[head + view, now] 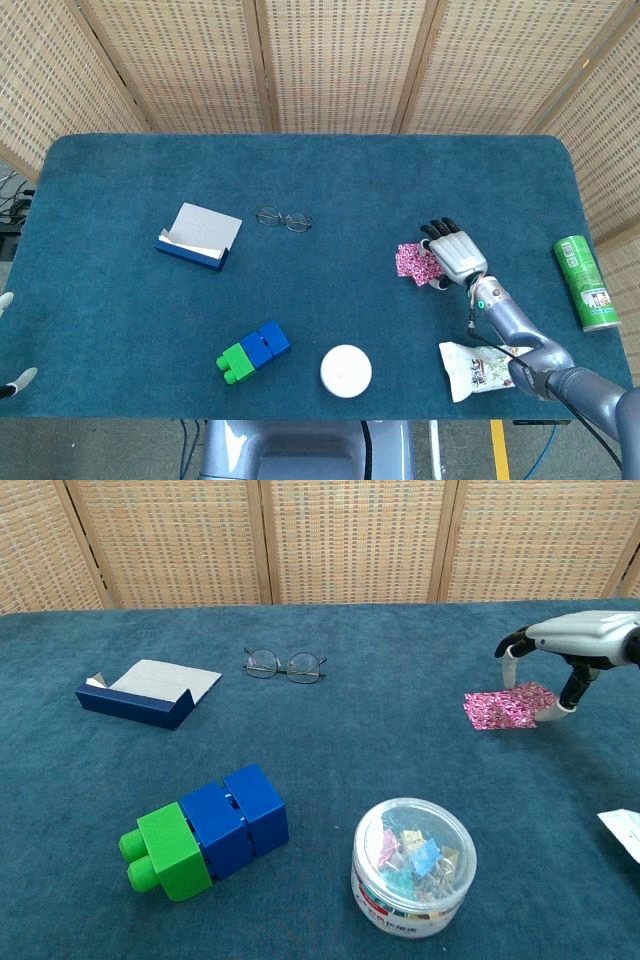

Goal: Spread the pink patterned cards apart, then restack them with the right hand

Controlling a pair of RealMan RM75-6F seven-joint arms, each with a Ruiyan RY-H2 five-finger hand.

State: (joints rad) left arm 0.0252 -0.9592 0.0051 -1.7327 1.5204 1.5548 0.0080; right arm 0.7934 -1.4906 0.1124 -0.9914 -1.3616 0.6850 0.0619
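Note:
Two pink patterned cards lie right of the table's middle. One pink card (pixel 492 710) (pixel 409 261) is flat on the cloth. My right hand (pixel 566 640) (pixel 452 255) pinches the second pink card (pixel 530 694) between thumb and fingers and holds it partly over the first card's right edge, overlapping it. In the head view the hand leaves most of the held card in view. Of my left hand, only two pale fingertips (pixel 5 300) show at the far left edge of the head view, spread apart with nothing between them.
A clear tub of binder clips (pixel 413 865) stands near the front edge. Further left are a blue and green toy block (pixel 205 830), a navy box with a white pad (pixel 148 691) and glasses (pixel 285 665). A snack packet (pixel 478 368) and a green can (pixel 585 283) lie to the right.

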